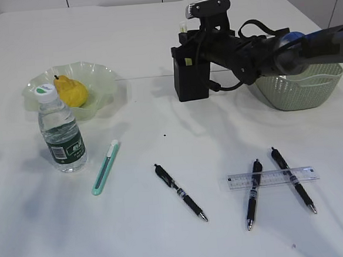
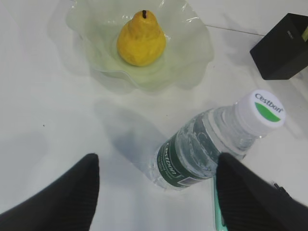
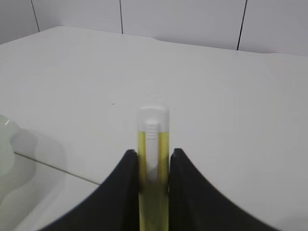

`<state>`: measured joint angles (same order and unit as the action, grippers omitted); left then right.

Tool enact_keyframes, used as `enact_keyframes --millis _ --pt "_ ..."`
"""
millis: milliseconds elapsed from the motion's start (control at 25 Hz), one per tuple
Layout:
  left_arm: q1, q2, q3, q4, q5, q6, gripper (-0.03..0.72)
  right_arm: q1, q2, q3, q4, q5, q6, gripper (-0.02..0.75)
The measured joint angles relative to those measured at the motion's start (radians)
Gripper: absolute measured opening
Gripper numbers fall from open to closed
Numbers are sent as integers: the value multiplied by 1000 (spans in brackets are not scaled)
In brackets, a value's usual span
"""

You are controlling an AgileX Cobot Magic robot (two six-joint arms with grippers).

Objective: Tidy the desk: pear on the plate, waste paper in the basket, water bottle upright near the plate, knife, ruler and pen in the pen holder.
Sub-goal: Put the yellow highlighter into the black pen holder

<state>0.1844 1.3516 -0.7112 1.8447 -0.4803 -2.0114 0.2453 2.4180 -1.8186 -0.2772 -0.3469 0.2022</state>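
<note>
Upper centre of the exterior frame: right gripper (image 3: 153,152) pinched narrowly on the yellow knife (image 3: 153,126), upright over the pen holder (image 1: 190,74). Could catch the rim or tip the holder if dropped off-centre. Left gripper (image 2: 159,166) wide apart, empty, left of the water bottle (image 2: 202,144).

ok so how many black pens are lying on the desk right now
3: one pen near the middle, and two to its right, a pen and a pen, both crossing the clear ruler. The pen holder may hide more.
</note>
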Motion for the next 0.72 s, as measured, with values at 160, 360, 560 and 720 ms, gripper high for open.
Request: enact_keyframes --millis 160,360,560,720 --pt "0 0 0 0 2 2 538 0 0 0 0 0 0 218" --pt "0 0 0 0 2 2 538 0 0 0 0 0 0 241" --pt "0 0 0 0 2 2 538 0 0 0 0 0 0 242" --pt "0 0 0 0 2 2 538 0 -23 0 0 74 12 242"
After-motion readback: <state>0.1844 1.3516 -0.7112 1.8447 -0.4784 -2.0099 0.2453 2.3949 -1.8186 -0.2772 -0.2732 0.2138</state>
